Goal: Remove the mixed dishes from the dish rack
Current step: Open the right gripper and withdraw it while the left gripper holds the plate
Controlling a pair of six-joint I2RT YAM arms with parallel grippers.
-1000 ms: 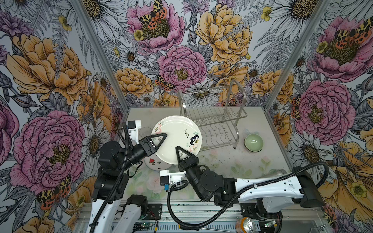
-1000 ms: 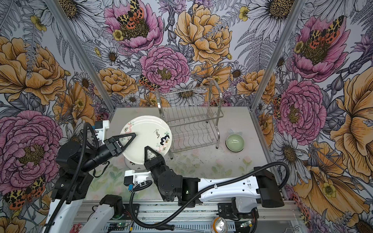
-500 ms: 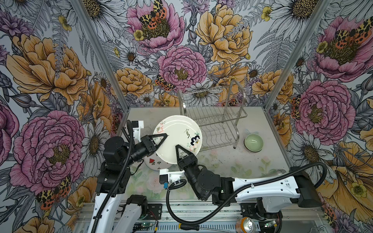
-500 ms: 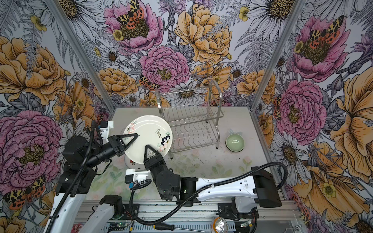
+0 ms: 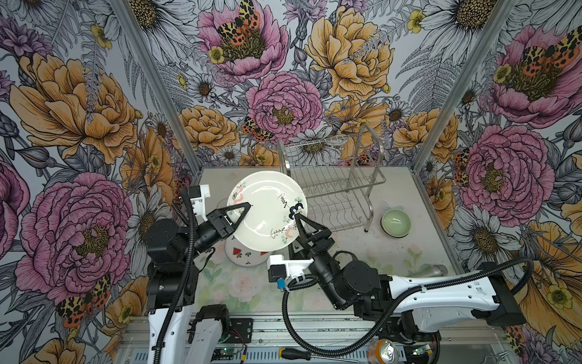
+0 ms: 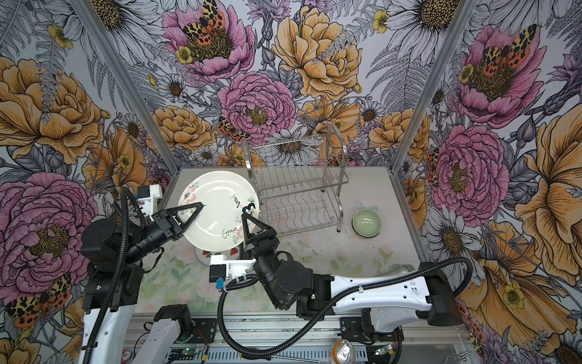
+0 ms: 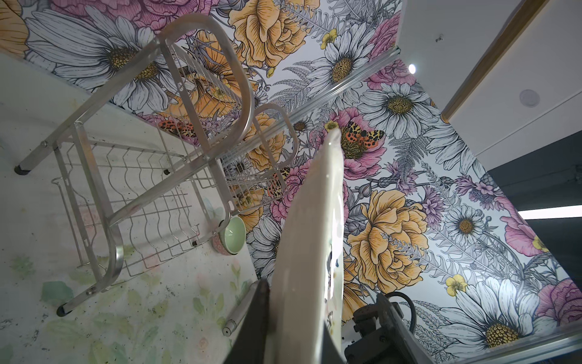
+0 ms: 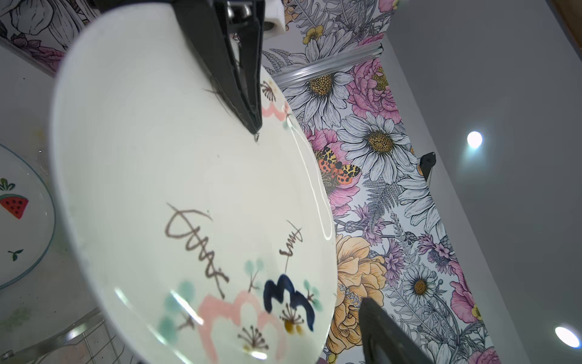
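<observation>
2 claws meet at 1 dish. The cream plate (image 5: pixel 266 211) with black drawings hangs tilted above the tabletop (image 5: pixel 393 258), just left of the dish rack (image 5: pixel 333 189) in both top views. The left claw (image 5: pixel 247 206) is clamped on the plate's left rim, and the left wrist view shows the rim (image 7: pixel 308 236) pinched edge-on between its fingers. The right claw (image 5: pixel 296 220) sits at the plate's right rim with its jaws spread wide and not pinching. In the right wrist view 1 of its fingers (image 8: pixel 384 334) stands off beside the plate's edge (image 8: pixel 157 189). Under the raised plate, the fruit-print plate (image 5: pixel 244 255) lies flat on the tabletop, partly hidden. The pale green bowl (image 5: pixel 396 223) sits upright on the tabletop right of the rack. A grey metal cylinder (image 5: pixel 436 270) lies near the right edge.
</observation>
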